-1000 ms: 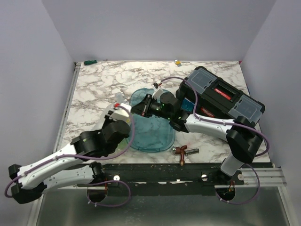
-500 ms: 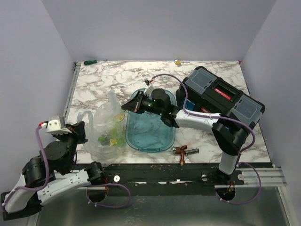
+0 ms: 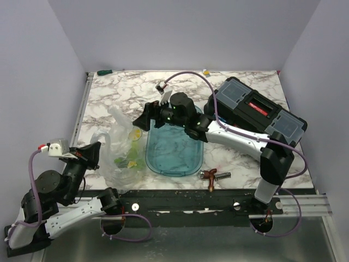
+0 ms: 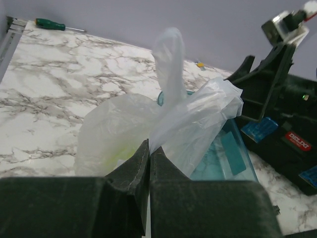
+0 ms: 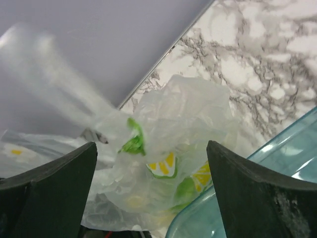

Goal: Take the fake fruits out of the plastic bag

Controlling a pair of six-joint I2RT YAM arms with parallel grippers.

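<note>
The clear plastic bag (image 3: 121, 146) stands crumpled on the marble table, left of the teal tray (image 3: 180, 158). Green and yellow fake fruits (image 3: 130, 159) show through its lower part. My left gripper (image 3: 94, 154) is shut on a fold of the bag (image 4: 124, 124) at its near left side, fingertips (image 4: 142, 148) pinching the film. My right gripper (image 3: 140, 121) hangs open over the tray's far left rim, just right of the bag's top. In the right wrist view the bag (image 5: 183, 114) and the fruits (image 5: 166, 166) lie ahead between the spread fingers, untouched.
A black toolbox (image 3: 262, 112) fills the right of the table. A copper-coloured fitting (image 3: 214, 176) lies near the front edge, right of the tray. A green screwdriver (image 3: 103, 71) and a small yellow object (image 3: 205, 71) lie by the back wall.
My left arm drew back to the near left, its gripper closing on the bag. My right gripper moved left and up and has opened.
</note>
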